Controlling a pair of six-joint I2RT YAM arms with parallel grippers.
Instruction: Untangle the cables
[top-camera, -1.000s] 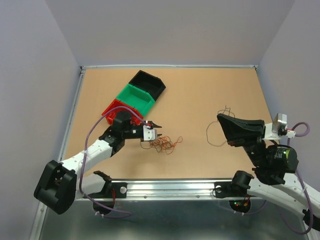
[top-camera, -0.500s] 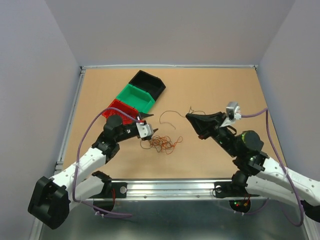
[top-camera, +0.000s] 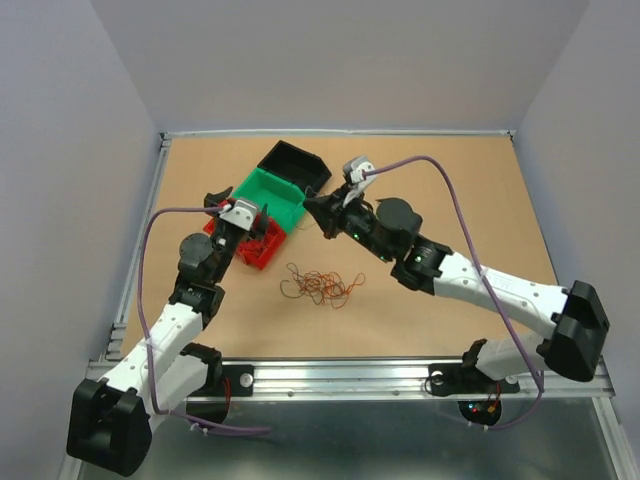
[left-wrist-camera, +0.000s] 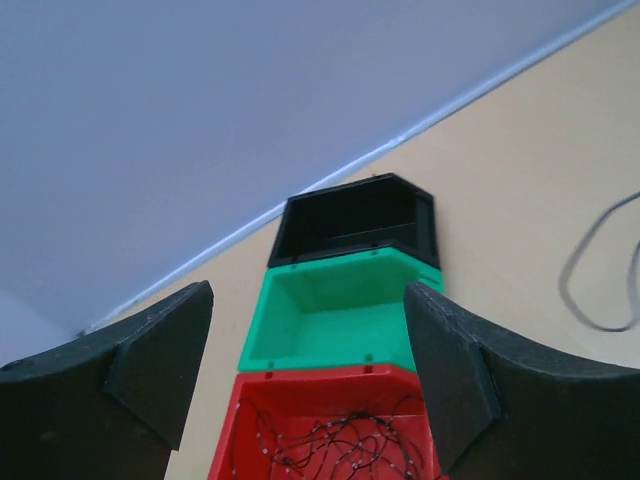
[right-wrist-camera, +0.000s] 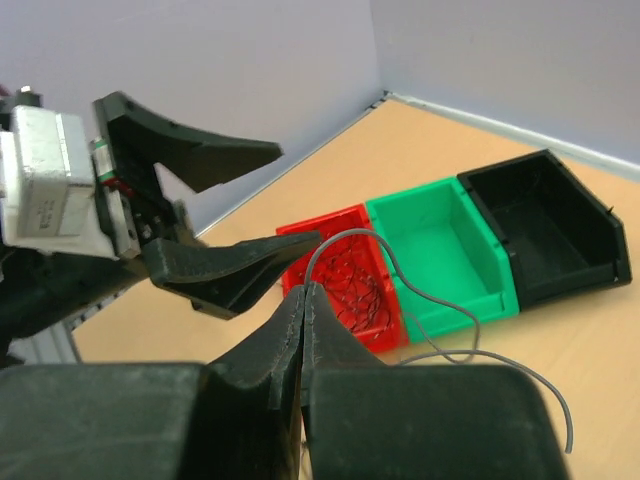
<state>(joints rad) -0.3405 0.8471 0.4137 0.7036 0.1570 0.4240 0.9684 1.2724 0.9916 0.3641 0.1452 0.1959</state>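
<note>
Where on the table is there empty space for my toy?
Bare wood runs along the back edge of the table, right of the black bin. More lies between the curly wire pile and the right arm. It's crowded around the red bin and green bin, where the open left hand and the right hand, pinching a grey wire, meet.

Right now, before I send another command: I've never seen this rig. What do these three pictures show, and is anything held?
Two robot arms are bolted at the near edge of the table. The overhead picture looks down on both; the other two come from a camera on each wrist. The left tool hangs open above the red bin, which holds dark wires; a green bin and a black bin sit in line beyond it. The right tool is shut on a thin grey wire. A tangle of orange and red wires lies loose on the table.
</note>
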